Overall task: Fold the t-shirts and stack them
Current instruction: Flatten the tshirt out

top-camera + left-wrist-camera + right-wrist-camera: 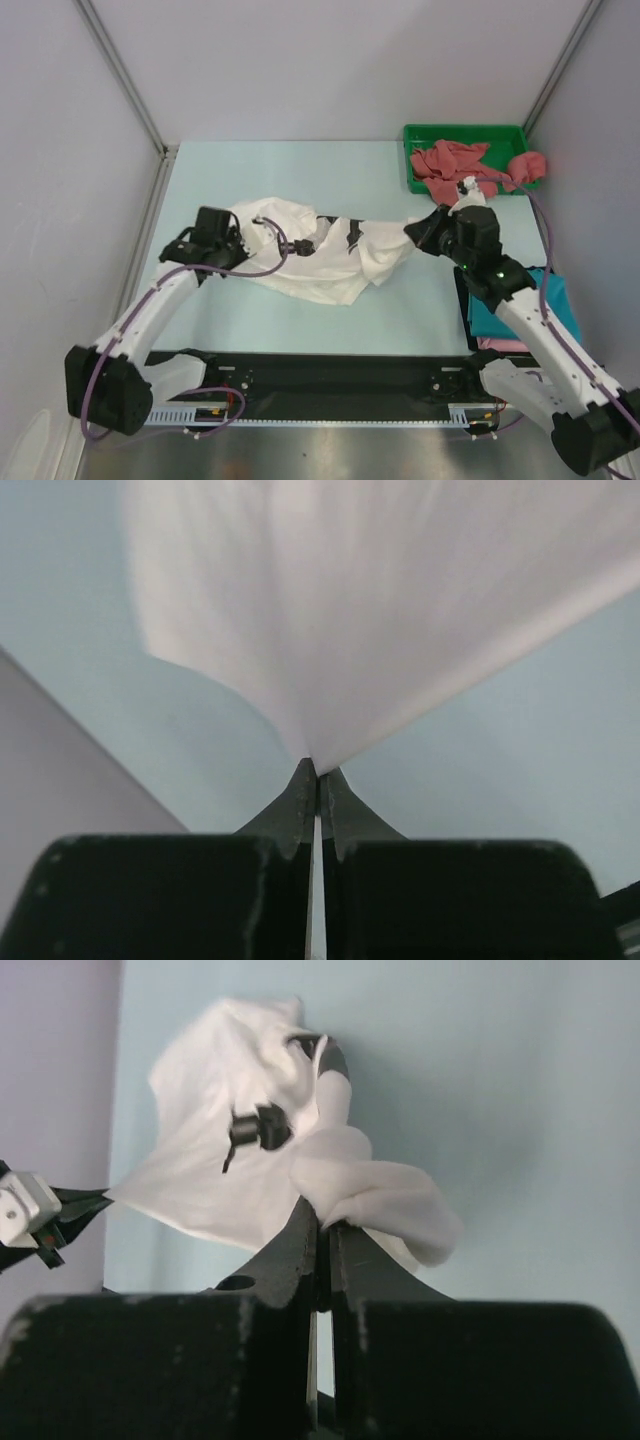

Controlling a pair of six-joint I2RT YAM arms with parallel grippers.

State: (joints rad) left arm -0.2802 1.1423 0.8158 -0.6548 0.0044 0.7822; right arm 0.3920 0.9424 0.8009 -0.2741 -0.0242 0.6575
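A white t-shirt (320, 255) with a black print hangs stretched between my two grippers over the middle of the table. My left gripper (240, 243) is shut on its left end; in the left wrist view the cloth (350, 620) fans out from the pinched fingertips of the left gripper (318, 770). My right gripper (415, 235) is shut on a bunched right end, and the white shirt (300, 1160) bulges over the tips of that gripper (323, 1222). Dusty red t-shirts (465, 165) are heaped in the green tray. A folded teal t-shirt (520, 310) lies on a pink one (505, 345) at the right.
The green tray (460, 133) stands at the back right corner of the table. A red shirt drapes over its right rim (528, 165). Grey walls close in the back and both sides. A black rail (330, 375) runs along the near edge.
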